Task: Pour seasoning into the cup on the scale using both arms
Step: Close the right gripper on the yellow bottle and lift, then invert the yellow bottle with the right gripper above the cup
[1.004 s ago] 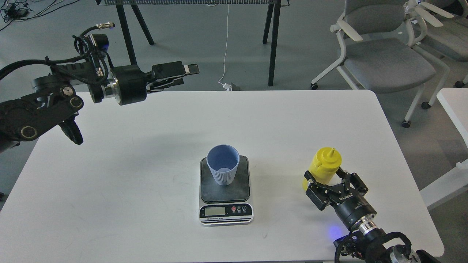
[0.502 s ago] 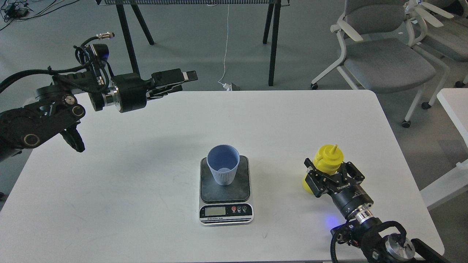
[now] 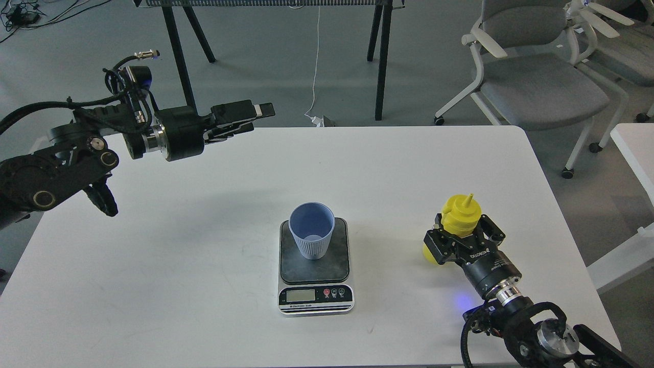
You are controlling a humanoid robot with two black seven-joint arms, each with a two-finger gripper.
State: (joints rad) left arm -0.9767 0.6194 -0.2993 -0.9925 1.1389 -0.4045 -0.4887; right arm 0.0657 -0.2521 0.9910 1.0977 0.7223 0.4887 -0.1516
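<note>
Seasoning bottle (image 3: 458, 217), yellow with a domed cap and pointed nozzle, stands in the lower right of the frame on the white surface (image 3: 204, 255). The right pincer (image 3: 462, 240) straddles its body from the near side, fingers on either flank, gripping it. The right arm runs from there down to the bottom right corner.

Well apart to the left, at the lower middle of the frame, the light-blue ribbed cup (image 3: 312, 236) sits upright on the dark plate of the digital kitchen scale (image 3: 315, 276), whose silver strip with LCD and buttons faces the bottom edge.

In the upper left, the left pincer (image 3: 253, 112) hangs above the surface's far edge, fingers drawn narrow, carrying nothing.
</note>
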